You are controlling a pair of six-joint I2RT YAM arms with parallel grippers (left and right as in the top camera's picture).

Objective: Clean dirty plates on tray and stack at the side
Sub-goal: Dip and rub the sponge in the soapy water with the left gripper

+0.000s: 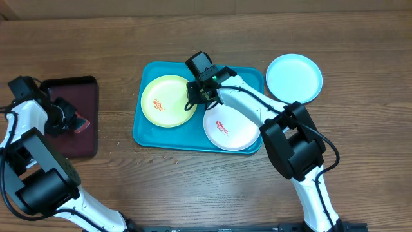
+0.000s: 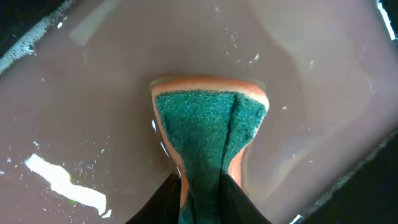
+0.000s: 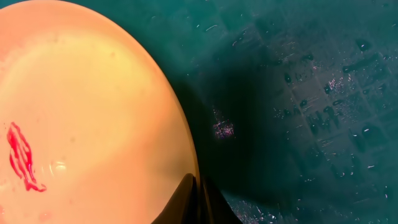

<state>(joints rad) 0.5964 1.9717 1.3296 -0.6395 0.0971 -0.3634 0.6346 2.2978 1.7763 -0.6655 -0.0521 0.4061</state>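
The wooden desk [image 1: 360, 148] carries the teal tray [image 1: 147, 136] in the middle and a smaller maroon tray [image 1: 84, 138] off to the left. On the teal tray lie the yellow-green plate [image 1: 164, 102] and the white plate [image 1: 235, 132], each with a red smear; the pale blue plate [image 1: 294, 77] sits on the desk just beside the tray's right corner. The right end effector [image 3: 194, 186] is pinched closed on the yellow-green plate's right rim. Over the maroon tray, the left end effector [image 2: 199, 186] squeezes a green-faced sponge [image 2: 205, 118], well apart from all three plates.
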